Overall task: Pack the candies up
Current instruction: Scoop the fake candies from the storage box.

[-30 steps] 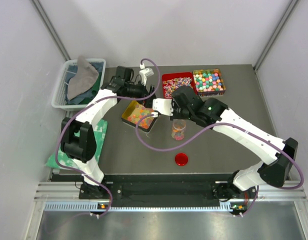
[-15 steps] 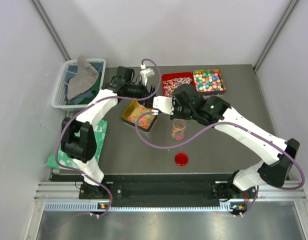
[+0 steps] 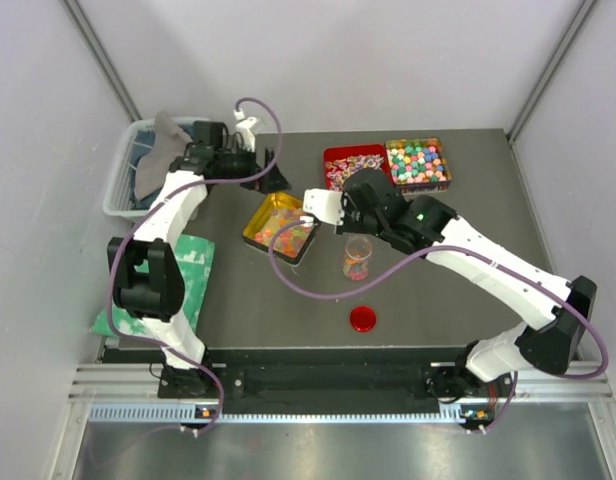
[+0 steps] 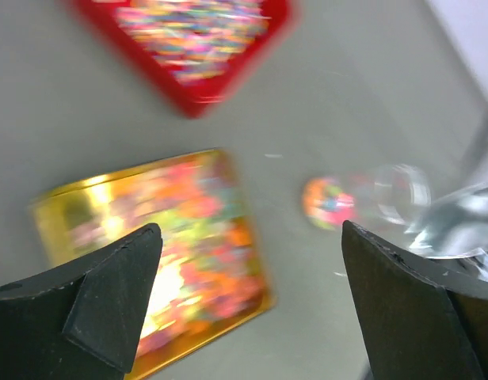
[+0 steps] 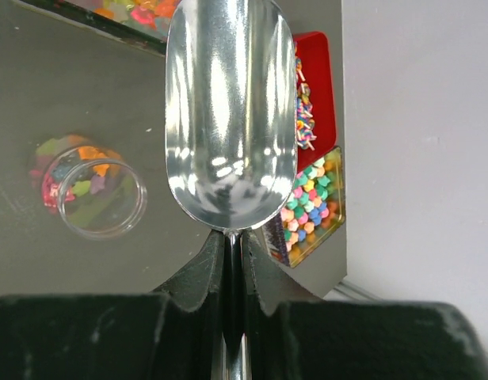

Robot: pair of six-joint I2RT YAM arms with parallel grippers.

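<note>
empty scoop (image 5: pixel 228 119) pinched tight in right gripper (image 5: pixel 232 265), long axis aimed at gold tray (image 3: pixel 255 216) candies (image 3: pixel 284 232) just past tip; left gripper (image 4: pixel 248 297) spread wide, holding nothing

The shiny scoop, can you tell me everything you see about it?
The scoop is shiny silver metal, like a mirror, with a long rounded bowl that is empty. Its thin handle is pinched in the shut right gripper. It hangs above the grey table and seems to touch nothing else, with the clear jar off to one side.
</note>
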